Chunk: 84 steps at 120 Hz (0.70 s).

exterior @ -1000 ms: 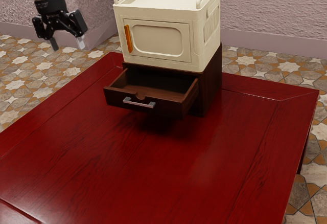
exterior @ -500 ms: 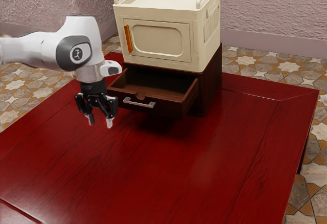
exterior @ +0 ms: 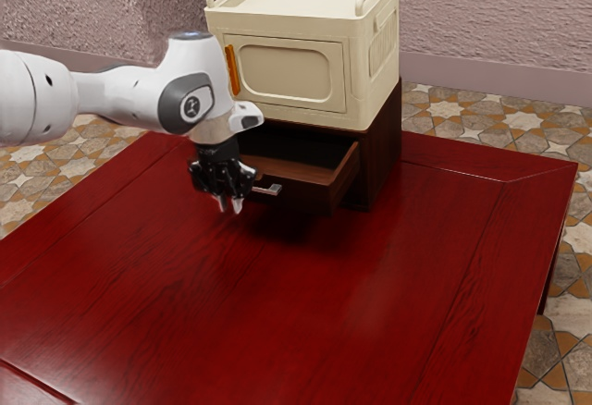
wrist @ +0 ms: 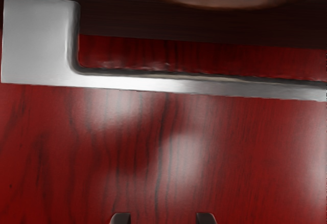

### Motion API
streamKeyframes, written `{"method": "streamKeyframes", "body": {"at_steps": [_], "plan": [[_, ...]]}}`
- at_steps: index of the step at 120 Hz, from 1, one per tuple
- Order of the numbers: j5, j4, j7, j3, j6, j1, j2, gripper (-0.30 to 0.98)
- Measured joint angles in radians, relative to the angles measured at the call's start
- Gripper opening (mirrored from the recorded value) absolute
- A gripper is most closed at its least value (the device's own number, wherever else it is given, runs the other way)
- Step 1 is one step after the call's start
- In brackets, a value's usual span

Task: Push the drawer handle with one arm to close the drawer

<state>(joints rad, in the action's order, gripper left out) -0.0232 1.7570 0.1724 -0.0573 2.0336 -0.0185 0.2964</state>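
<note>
My gripper (exterior: 230,206) is in front of the drawer's face, by the handle's left part in the exterior view, pointing down. Its fingertips stand a small gap apart with nothing between them; in the wrist view the gripper (wrist: 163,218) shows two separate tips. The silver handle (exterior: 269,190) is partly hidden behind the hand. Seen from the hand, the handle (wrist: 194,85) is a long bar with a broad end post, lying beside the fingertips without visible contact. The brown drawer (exterior: 310,189) stands pulled out of its cabinet (exterior: 382,151).
A cream box (exterior: 287,72) with an orange door handle (exterior: 232,70) rests on the cabinet. The red table (exterior: 370,303) extends in front of the drawer. A textured wall (exterior: 481,26) rises behind.
My arm has come in from the exterior view's upper left, down and then rightward to the drawer's front. The fingers have drawn closer together. The drawer looks unmoved.
</note>
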Motion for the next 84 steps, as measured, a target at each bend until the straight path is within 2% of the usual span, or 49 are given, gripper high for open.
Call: {"method": "streamKeyframes", "body": {"at_steps": [32,84], "plan": [[0.004,-0.136,0.024,-0.004,0.017,0.0,0.115,-0.01],[0.021,-0.439,0.043,-0.012,0.035,-0.001,0.327,-0.02]]}}
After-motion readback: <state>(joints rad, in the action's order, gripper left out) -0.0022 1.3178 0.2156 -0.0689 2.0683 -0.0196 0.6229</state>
